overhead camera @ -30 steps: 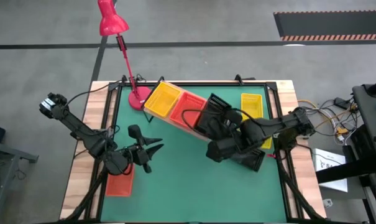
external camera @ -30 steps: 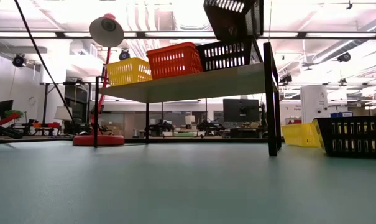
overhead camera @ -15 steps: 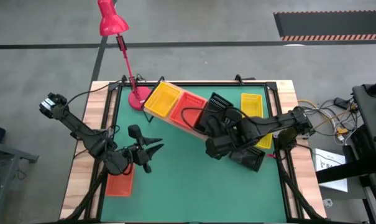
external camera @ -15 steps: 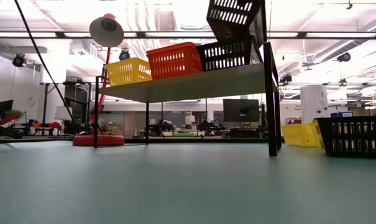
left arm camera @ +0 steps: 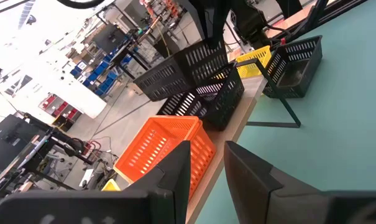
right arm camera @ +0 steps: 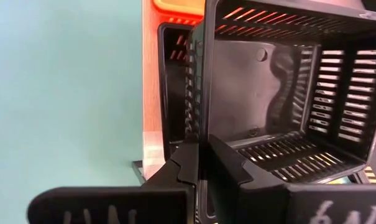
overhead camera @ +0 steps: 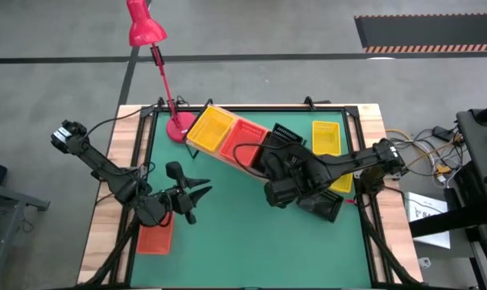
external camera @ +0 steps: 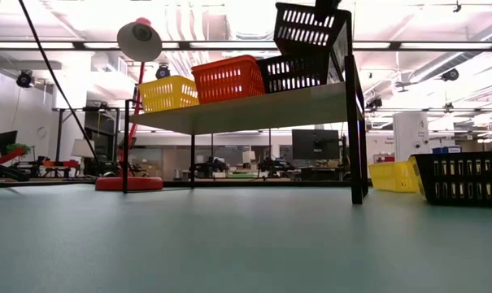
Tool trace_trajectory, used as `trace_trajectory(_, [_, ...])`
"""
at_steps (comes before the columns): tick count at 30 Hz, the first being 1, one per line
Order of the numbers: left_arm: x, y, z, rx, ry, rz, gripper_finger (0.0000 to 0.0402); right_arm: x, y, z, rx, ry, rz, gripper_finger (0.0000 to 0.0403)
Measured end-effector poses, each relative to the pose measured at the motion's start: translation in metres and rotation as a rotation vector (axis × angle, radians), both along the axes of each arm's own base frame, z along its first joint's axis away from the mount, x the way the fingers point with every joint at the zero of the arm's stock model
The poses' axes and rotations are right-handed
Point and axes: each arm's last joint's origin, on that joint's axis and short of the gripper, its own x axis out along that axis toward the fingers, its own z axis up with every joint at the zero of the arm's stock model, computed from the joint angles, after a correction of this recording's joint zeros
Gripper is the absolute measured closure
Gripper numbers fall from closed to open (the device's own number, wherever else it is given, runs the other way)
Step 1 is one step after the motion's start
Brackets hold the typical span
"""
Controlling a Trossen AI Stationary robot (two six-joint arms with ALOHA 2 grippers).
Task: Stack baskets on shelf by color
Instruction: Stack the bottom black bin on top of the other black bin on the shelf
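Partway done, judging by the layout. On the long light-wood shelf: one yellow, one orange and one black mesh basket. Above that black one, a second black mesh basket, rim clamped in the right tool. Left on the green bench: yellow, black, orange baskets. Left tool idle, fingers apart.

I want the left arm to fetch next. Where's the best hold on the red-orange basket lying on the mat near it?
Probably a long side wall of the red-orange basket, from straight above: it lies flat, open side up, so the thin rim fits between the fingers. The left gripper waits beside it.
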Motion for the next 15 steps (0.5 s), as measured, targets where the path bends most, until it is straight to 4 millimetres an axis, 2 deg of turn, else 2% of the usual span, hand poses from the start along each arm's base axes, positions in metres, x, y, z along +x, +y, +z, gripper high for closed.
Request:
trace_trajectory(11, [0.0001,0.0001,-0.0001,0.001,0.001,0.001,0.0320,0.0011,0.0003,-0.0026,0.000,0.000,0.000,0.0389])
trace_trajectory(15, [0.0001,0.0001,-0.0001,0.001,0.001,0.000,0.0320,0.0017,-0.0004,-0.0029,0.000,-0.003,-0.003,0.0372])
